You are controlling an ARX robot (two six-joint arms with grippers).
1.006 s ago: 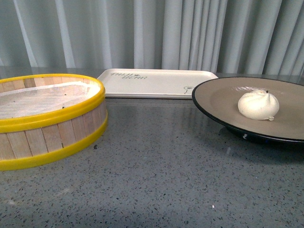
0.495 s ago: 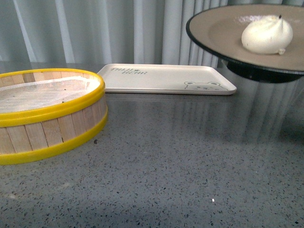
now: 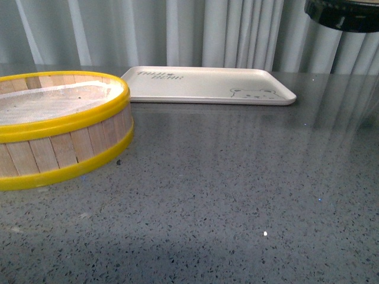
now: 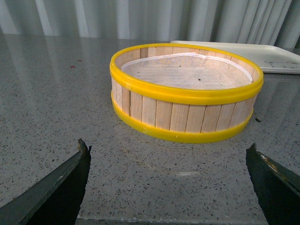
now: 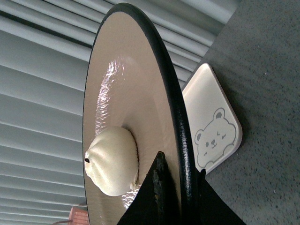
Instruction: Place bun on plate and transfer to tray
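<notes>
Nearest to us, the left gripper hangs low over the grey table. Its two fingers are spread wide and hold nothing. Just beyond it, at about ten o'clock, we see the steamer basket standing on the table. At about two o'clock, the right gripper is closed tight on the black rim of the plate. The plate is up in the air, and the bun sits on its tan inside. Farther away, at twelve o'clock, the tray lies flat on the table before the curtain.
</notes>
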